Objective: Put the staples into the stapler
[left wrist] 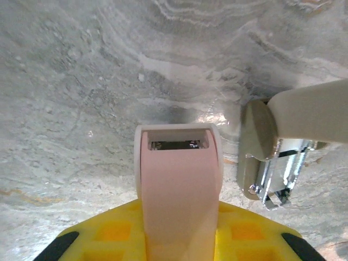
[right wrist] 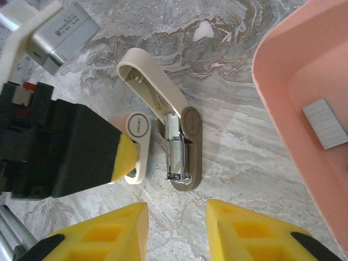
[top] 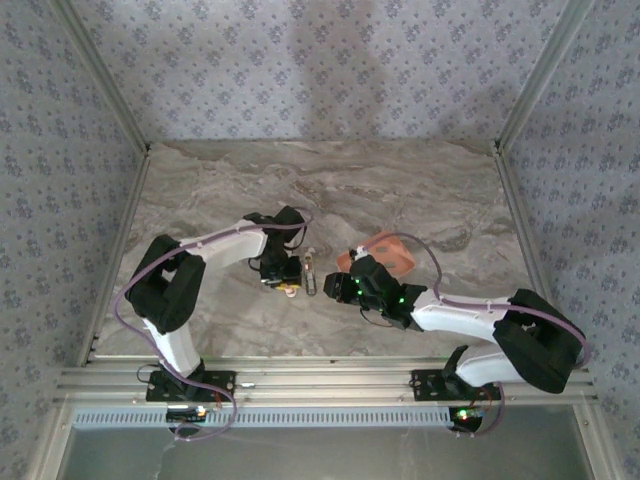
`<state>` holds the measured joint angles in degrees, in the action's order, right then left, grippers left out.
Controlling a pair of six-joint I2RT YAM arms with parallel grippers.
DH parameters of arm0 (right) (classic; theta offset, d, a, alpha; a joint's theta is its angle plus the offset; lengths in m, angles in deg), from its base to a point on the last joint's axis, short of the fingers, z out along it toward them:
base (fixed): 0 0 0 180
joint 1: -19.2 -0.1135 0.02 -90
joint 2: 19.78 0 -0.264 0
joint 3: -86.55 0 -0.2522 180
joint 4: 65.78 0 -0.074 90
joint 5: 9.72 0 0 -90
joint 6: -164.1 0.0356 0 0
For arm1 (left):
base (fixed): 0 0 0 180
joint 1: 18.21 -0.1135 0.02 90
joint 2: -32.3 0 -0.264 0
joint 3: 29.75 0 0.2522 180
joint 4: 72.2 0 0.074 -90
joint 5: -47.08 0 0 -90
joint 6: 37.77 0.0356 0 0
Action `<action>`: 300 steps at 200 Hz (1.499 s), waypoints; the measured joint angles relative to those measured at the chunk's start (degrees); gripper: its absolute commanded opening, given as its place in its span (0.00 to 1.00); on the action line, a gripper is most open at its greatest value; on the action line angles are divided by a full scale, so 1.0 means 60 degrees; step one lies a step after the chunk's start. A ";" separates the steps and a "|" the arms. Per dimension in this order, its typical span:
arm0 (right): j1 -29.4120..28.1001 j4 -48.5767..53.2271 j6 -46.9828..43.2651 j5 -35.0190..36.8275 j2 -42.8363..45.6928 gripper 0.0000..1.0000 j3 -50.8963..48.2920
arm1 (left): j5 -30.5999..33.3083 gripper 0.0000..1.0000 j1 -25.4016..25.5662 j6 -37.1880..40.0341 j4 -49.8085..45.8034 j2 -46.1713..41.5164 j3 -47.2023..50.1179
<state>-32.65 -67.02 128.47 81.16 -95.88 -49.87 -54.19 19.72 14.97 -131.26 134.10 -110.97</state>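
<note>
The stapler [right wrist: 184,145] lies open on the marble table. Its cream cover [right wrist: 149,76] is swung back and its metal magazine [right wrist: 176,155] is bare on the taupe base. It also shows at the right of the left wrist view [left wrist: 272,157] and between the two grippers [top: 311,275]. A grey strip of staples [right wrist: 324,124] lies in the pink tray [right wrist: 283,81]. My left gripper [left wrist: 178,212] is shut on a white oblong piece [left wrist: 179,174] that lies next to the stapler [right wrist: 136,142]. My right gripper [right wrist: 176,228] is open over bare table just short of the stapler's end.
The pink tray [top: 388,250] sits right of the stapler, behind my right gripper [top: 337,287]. My left gripper [top: 283,282] is close on the stapler's left side. Patterned walls close off the table's back and both sides.
</note>
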 measured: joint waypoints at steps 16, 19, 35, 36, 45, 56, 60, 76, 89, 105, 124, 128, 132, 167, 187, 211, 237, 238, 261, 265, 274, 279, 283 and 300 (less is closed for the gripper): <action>0.0025 0.0000 -0.0007 0.0000 0.0000 0.34 0.0000 | 0.0149 0.19 -0.0066 0.0226 -0.0248 0.0000 -0.0288; 0.0033 0.0000 -0.0007 0.0000 0.0000 0.34 -0.0004 | 0.0186 0.19 -0.0087 0.0288 -0.0280 0.0000 -0.0331; 0.0040 -0.0004 -0.0033 0.0000 0.0000 0.33 0.0000 | 0.0317 0.19 -0.0299 0.0550 -0.0514 0.0000 -0.0539; 0.0040 0.0000 -0.0036 0.0000 0.0000 0.34 0.0000 | 0.0328 0.19 -0.0331 0.0583 -0.0535 0.0000 -0.0554; 0.0040 0.0000 -0.0047 0.0000 0.0000 0.33 -0.0004 | 0.0404 0.19 -0.0539 0.0761 -0.0710 0.0004 -0.0688; 0.0040 0.0018 -0.0073 -0.0004 0.0018 0.33 0.0000 | 0.0525 0.19 -0.0823 0.1005 -0.0984 0.0058 -0.0936; 0.0040 0.0033 -0.0076 0.0000 0.0036 0.34 0.0000 | 0.0583 0.19 -0.0958 0.1137 -0.1071 0.0102 -0.1049; 0.0040 0.0091 -0.0087 0.0004 0.0164 0.34 0.0000 | 0.0798 0.19 -0.1366 0.1534 -0.1351 0.0255 -0.1450; 0.0040 0.0138 -0.0142 0.0007 0.0295 0.34 0.0000 | 0.0965 0.19 -0.1708 0.1858 -0.1501 0.0372 -0.1705; 0.0040 0.0219 -0.0164 0.0015 0.0423 0.34 0.0000 | 0.1086 0.19 -0.2065 0.2222 -0.1650 0.0561 -0.1971; 0.0029 0.0310 -0.0211 0.0047 0.0488 0.33 0.0000 | 0.1253 0.19 -0.2320 0.2575 -0.1778 0.0907 -0.2302; 0.0018 0.0339 -0.0215 0.0062 0.0495 0.34 0.0000 | 0.1290 0.19 -0.2342 0.2645 -0.1785 0.0991 -0.2368; 0.0004 0.0375 -0.0215 0.0080 0.0517 0.34 0.0000 | 0.1319 0.19 -0.2364 0.2714 -0.1781 0.1060 -0.2419; -0.0160 0.0539 -0.0219 0.0222 0.0667 0.34 0.0000 | 0.1362 0.19 -0.2455 0.3187 -0.1920 0.1745 -0.2998; -0.0219 0.0565 -0.0219 0.0259 0.0703 0.34 0.0000 | 0.1366 0.19 -0.2514 0.3377 -0.1920 0.2051 -0.3202; -0.0251 0.0641 -0.0219 0.0331 0.0765 0.34 0.0000 | 0.1359 0.20 -0.2575 0.3508 -0.1916 0.2324 -0.3253; -0.0295 0.0732 -0.0219 0.0466 0.0831 0.34 0.0000 | 0.1351 0.24 -0.2645 0.3599 -0.1891 0.2477 -0.3253; -0.0299 0.0732 -0.0219 0.0470 0.0831 0.34 0.0000 | 0.1355 0.24 -0.2648 0.3599 -0.1891 0.2481 -0.3253; -0.0310 0.0761 -0.0219 0.0510 0.0849 0.34 0.0000 | 0.1351 0.29 -0.2699 0.3632 -0.1836 0.2517 -0.3253; -0.0321 0.0765 -0.0219 0.0514 0.0849 0.34 0.0000 | 0.1351 0.30 -0.2699 0.3636 -0.1829 0.2521 -0.3253; -0.0321 0.0769 -0.0219 0.0543 0.0849 0.34 0.0000 | 0.1355 0.32 -0.2699 0.3643 -0.1803 0.2546 -0.3253; -0.0321 0.0769 -0.0219 0.0546 0.0849 0.34 0.0000 | 0.1355 0.33 -0.2699 0.3646 -0.1778 0.2557 -0.3253; -0.0321 0.0769 -0.0219 0.0550 0.0849 0.34 0.0000 | 0.1351 0.34 -0.2699 0.3643 -0.1756 0.2568 -0.3253; -0.0321 0.0765 -0.0219 0.0579 0.0849 0.34 0.0000 | 0.1351 0.39 -0.2699 0.3716 -0.1712 0.2575 -0.3253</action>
<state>-34.58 -62.43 127.16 84.64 -90.79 -49.87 -46.08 3.53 37.27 -141.53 149.56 -130.49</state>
